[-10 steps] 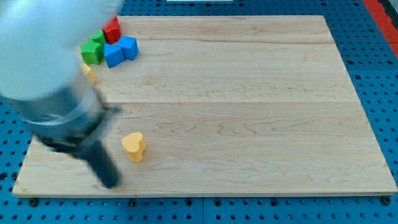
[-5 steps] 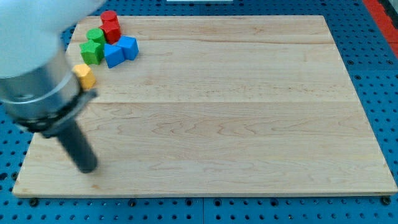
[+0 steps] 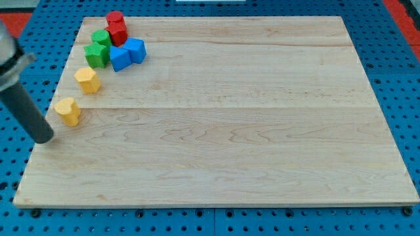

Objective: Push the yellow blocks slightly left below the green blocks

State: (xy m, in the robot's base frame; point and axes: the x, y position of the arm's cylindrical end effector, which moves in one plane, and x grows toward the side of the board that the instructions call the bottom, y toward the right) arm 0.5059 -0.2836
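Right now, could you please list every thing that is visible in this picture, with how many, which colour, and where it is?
wooden board: one, pale wood, fills most of the view, lying on a blue perforated surface.
red blocks: two, red, cylinder-like, at the board's top left corner, one below the other.
green blocks: two, green, shape unclear, just left of and below the red ones.
blue blocks: two, blue, shape unclear, side by side to the right of the green ones.
yellow hexagonal block: one, yellow, below the green blocks.
yellow heart-shaped block: one, yellow, lower left of the hexagonal one, near the board's left edge.
my tip: one dark rod, its end left of and below the heart-shaped block, apart from it.
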